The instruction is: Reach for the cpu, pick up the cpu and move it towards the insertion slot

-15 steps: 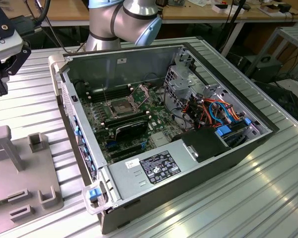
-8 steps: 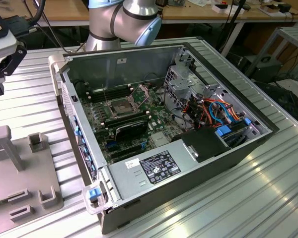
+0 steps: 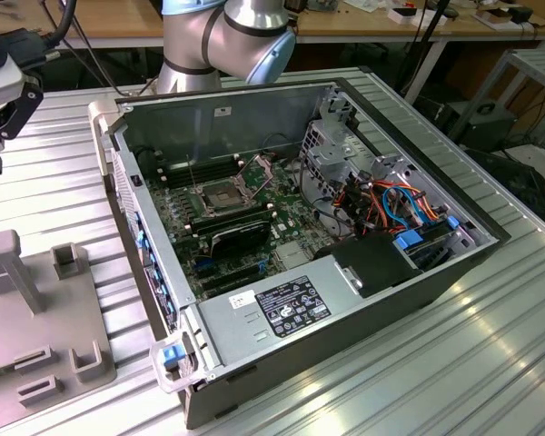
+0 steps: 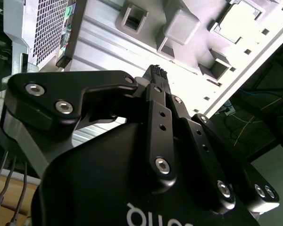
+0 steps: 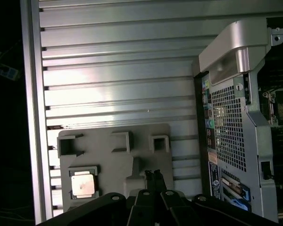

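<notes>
gripper point(image 5: 153, 175): pointed down over the tray, black fingers pinched together, nothing held between them
tray point(image 5: 132, 150): found right under the tips; matte grey plastic with blocky moulded pockets
cpu point(image 5: 82, 184): laid flat in a square tray pocket, off to one side of the tips, untouched; pale and shiny
insertion slot point(image 3: 222, 195): farthest off, set inside the open metal case point(image 3: 245, 109); silvery frame, dark centre

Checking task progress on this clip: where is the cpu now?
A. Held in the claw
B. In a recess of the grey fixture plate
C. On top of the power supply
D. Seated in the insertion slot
B: in the first wrist view the cpu lies in a square recess of the grey fixture plate, apart from the claw.
</notes>
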Robot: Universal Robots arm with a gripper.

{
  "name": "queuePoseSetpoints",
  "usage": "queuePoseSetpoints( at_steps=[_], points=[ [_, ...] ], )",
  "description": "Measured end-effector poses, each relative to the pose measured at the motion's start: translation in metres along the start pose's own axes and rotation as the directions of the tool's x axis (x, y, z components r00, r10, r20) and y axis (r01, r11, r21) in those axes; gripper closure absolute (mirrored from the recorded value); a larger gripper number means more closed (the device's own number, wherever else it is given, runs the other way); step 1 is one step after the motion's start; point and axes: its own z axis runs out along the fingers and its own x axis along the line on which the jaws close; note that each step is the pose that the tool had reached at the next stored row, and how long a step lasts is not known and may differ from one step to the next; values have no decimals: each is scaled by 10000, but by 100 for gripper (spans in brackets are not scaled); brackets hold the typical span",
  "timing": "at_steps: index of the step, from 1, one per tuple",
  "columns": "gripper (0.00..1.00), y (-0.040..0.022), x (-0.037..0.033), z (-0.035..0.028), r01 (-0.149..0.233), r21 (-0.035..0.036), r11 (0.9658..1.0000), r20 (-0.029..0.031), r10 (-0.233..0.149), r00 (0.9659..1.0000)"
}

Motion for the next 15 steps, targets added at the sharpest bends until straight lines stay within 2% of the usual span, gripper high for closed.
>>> queuePoseSetpoints(
  at_steps=[15],
  points=[
    [89, -5, 72, -2, 0, 0, 10000, -1, 0, 10000]
  ],
)
